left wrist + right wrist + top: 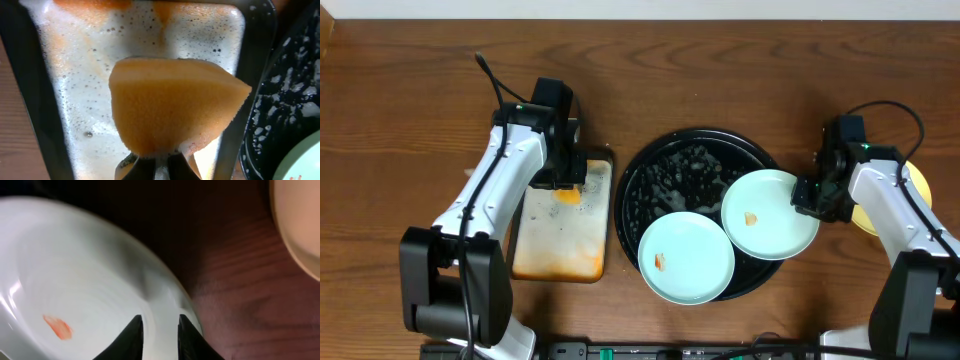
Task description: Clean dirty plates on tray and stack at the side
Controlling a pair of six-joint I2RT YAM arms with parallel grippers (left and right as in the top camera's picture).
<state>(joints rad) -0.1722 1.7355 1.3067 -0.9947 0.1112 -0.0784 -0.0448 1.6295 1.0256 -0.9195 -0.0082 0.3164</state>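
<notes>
My right gripper (159, 325) sits at the rim of the pale mint-blue round plate (775, 205) on the big black tray (670, 170). I cannot tell if it pinches. The plate seems light, hard and slippery, so the rim is best to hold. My left gripper (152, 165) squeezes an orange sponge (175, 105).

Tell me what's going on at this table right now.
The left gripper holds an orange sponge over the soapy rectangular tray. The right gripper has its fingers just inside the rim of a mint plate at the right edge of the black tray; whether it grips yet is unclear. A second mint plate lies at that tray's front. Both show an orange smear. A yellow plate sits on the table at the far right.
</notes>
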